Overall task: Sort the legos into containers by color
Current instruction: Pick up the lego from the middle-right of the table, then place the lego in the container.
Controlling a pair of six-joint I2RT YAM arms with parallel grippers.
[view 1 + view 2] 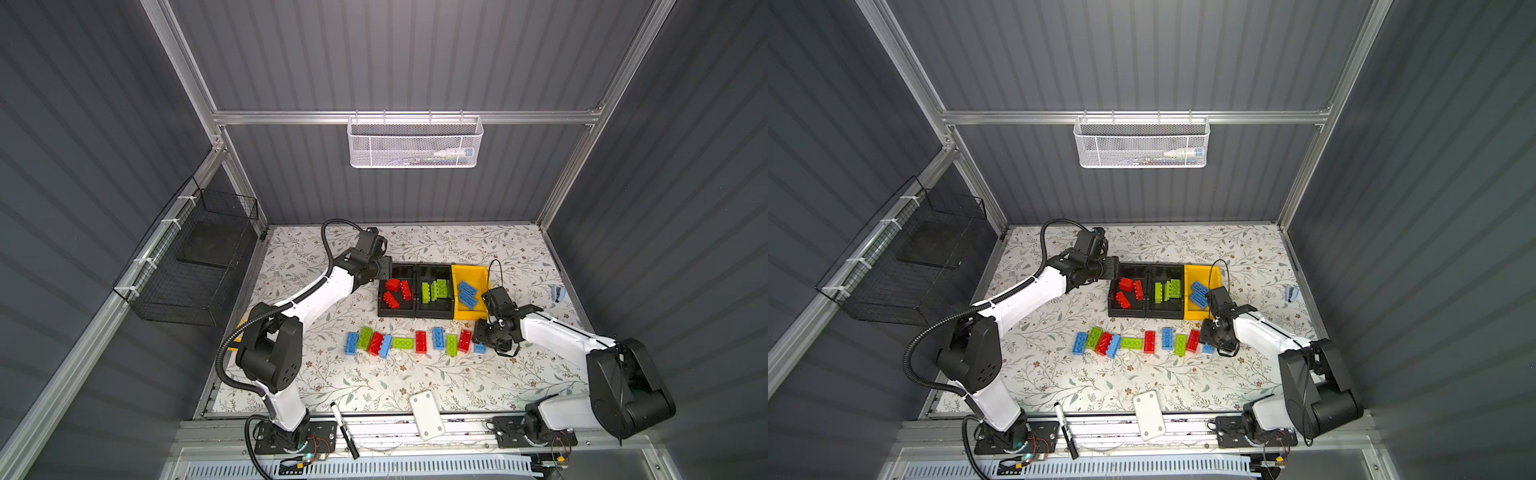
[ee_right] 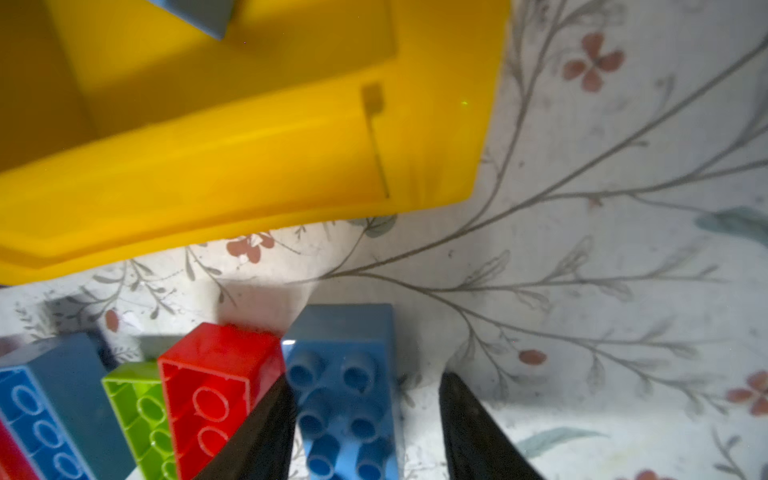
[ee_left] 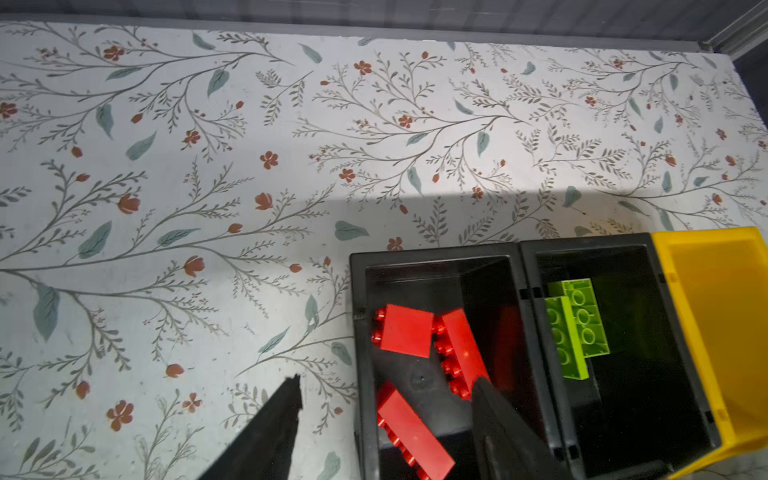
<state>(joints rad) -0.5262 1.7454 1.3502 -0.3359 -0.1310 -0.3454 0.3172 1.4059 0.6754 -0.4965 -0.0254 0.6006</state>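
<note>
White, leaf-printed covering spreads across the table (image 1: 415,386). At its far middle, 3 bins stand in a touching row. The left black bin (image 1: 397,315) holds 3 red bricks, the middle black bin (image 1: 434,316) holds green ones, and the yellow bin (image 1: 467,272) holds 2 blue.

The left tool (image 3: 386,379) hangs at the left black bin's outer wall. Its jaws are apart and empty, with 1 finger over the table and 1 over the bin.

The right tool (image 2: 365,380) is low at the right end of the loose bricks (image 1: 403,343), which lie 10 in a line in front of the bins. Its jaws are spread and straddle the last blue brick (image 2: 345,395) without gripping it. 1 finger sits in the seam against the neighbouring red brick (image 2: 216,386), and the other stands clear of the blue side.

As I judge it, that seam is the risk. When the jaws close, the wedged finger could catch the red brick and drag or tip it. The blue brick would also slide sideways until the far finger meets it, which could skew the grip. A low carry could then clip the yellow bin's front lip.

The blue brick lies studs up. Its long axis runs from the table's front towards the yellow bin, in line with the fingers, so the jaws would close across its short width.
</note>
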